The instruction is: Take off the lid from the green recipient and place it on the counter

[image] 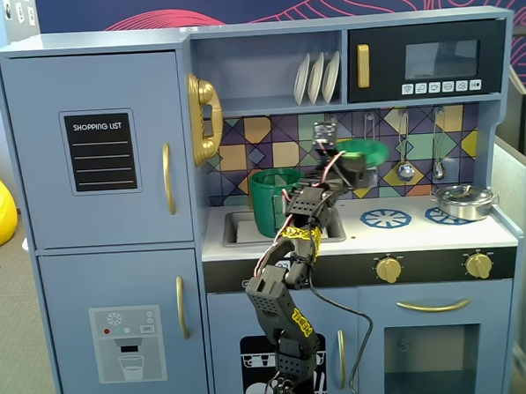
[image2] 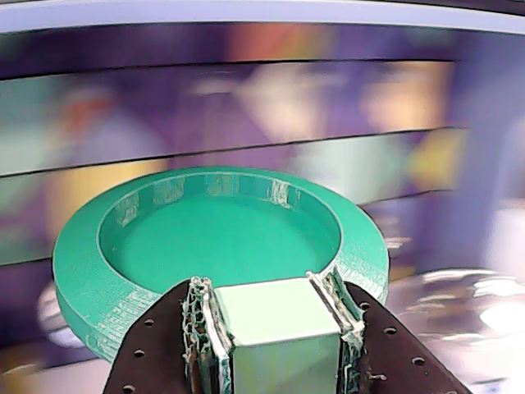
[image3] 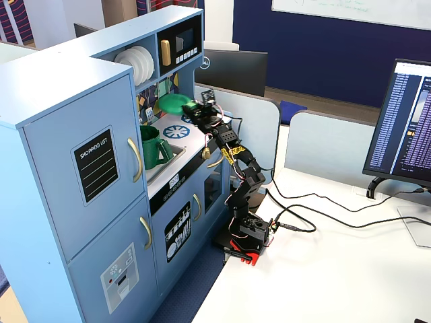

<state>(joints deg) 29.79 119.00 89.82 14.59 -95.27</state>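
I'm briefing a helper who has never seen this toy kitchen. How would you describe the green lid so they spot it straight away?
Find the counter under the tiled wall. Above it, right of the sink where the green recipient stands open, the gripper holds the lid in the air by its pale tab. It is the only flat round green disc with a raised rim; the burner rings are blue print.
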